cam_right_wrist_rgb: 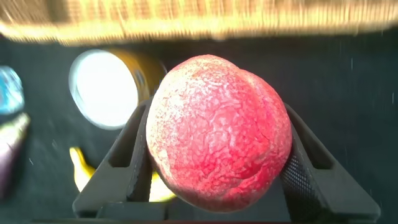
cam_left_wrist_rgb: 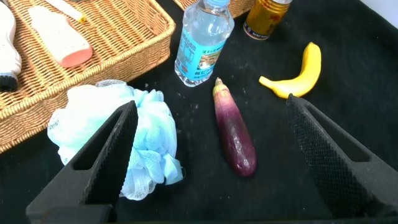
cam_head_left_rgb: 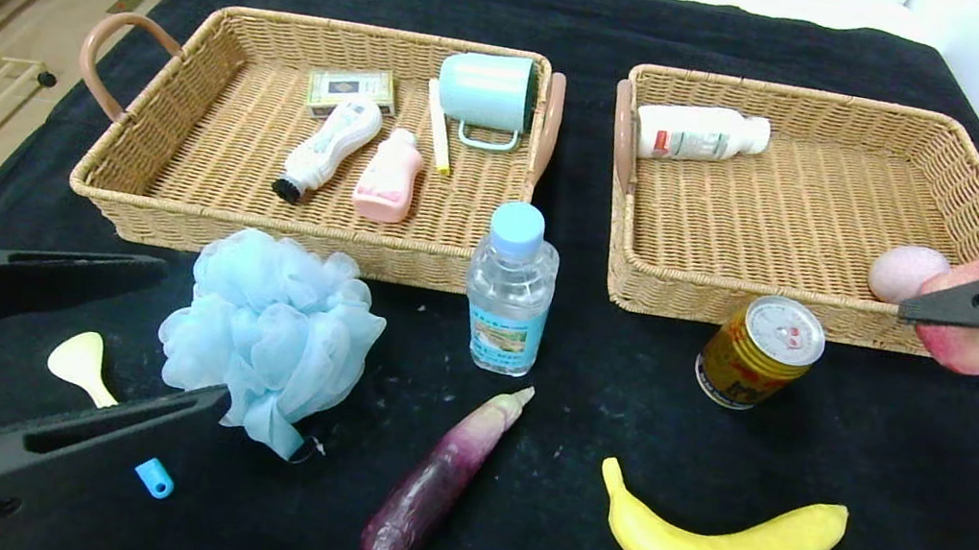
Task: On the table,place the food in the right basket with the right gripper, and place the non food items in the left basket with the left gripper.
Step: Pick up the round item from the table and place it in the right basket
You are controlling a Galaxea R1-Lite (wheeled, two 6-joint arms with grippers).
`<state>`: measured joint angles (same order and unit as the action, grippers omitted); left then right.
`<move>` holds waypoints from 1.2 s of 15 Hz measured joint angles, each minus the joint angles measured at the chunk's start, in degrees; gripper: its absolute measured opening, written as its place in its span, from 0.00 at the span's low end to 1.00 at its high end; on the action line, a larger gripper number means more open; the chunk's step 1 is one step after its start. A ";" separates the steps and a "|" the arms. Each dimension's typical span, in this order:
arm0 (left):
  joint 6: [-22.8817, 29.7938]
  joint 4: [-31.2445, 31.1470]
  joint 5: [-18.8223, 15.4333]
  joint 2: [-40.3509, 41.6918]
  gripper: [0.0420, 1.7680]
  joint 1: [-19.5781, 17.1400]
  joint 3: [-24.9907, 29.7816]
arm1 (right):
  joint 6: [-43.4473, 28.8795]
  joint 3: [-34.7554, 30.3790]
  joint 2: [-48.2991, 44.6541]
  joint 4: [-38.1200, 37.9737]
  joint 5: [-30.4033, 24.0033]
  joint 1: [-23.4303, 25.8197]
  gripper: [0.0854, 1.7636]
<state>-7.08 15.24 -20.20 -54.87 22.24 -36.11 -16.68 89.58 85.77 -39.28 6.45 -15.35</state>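
Right now the right claw [cam_head_left_rgb: 961, 305] hangs at about three o'clock from the head camera, clamped on a red peach [cam_head_left_rgb: 974, 343] above the front right corner of the right basket [cam_head_left_rgb: 809, 216]. Much of that fruit shows there; the right wrist camera fills its picture with the peach [cam_right_wrist_rgb: 219, 149], squeezed between both fingers [cam_right_wrist_rgb: 305, 162], with the gold can [cam_right_wrist_rgb: 109, 87] and a bit of banana [cam_right_wrist_rgb: 81, 174] on the counter [cam_head_left_rgb: 903, 492] beneath. Inside the right basket lie a white bottle [cam_head_left_rgb: 700, 134] at the back and a pale pink egg-like thing [cam_head_left_rgb: 902, 272] just beside the peach.

Down at eight o'clock the left claw [cam_head_left_rgb: 142, 330] is spread wide, holding nothing, next to the blue bath puff [cam_head_left_rgb: 272, 335]. Its wrist camera looks between the fingers at the puff [cam_left_wrist_rgb: 118, 137], the eggplant [cam_left_wrist_rgb: 235, 134], the water bottle [cam_left_wrist_rgb: 204, 43] and the banana [cam_left_wrist_rgb: 298, 71]. A yellow spoon [cam_head_left_rgb: 83, 365] and a small blue cap [cam_head_left_rgb: 154, 477], seen from the head alone, lie near that claw.

The left basket [cam_head_left_rgb: 184, 113] already holds a mint cup [cam_head_left_rgb: 488, 92], a small box [cam_head_left_rgb: 350, 89], a pink bottle [cam_head_left_rgb: 390, 175], a white brush [cam_head_left_rgb: 329, 144] and a pale stick [cam_head_left_rgb: 436, 139].
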 joint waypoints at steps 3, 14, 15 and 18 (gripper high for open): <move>0.00 0.02 0.02 0.00 0.97 0.00 0.00 | 0.23 6.64 5.32 1.08 0.11 0.28 0.65; -0.41 0.02 0.02 0.63 0.97 0.00 -0.09 | 0.98 10.18 21.64 35.51 0.90 5.27 0.65; -0.41 0.02 0.02 0.66 0.97 0.00 -0.09 | 1.72 10.23 22.66 35.84 0.93 5.64 0.65; -0.51 0.02 0.00 0.71 0.97 0.00 -0.09 | 2.66 10.53 24.92 37.05 0.90 6.29 0.65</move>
<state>-7.59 15.26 -20.20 -54.16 22.24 -36.19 -14.02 100.11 110.69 -2.23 7.35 -9.06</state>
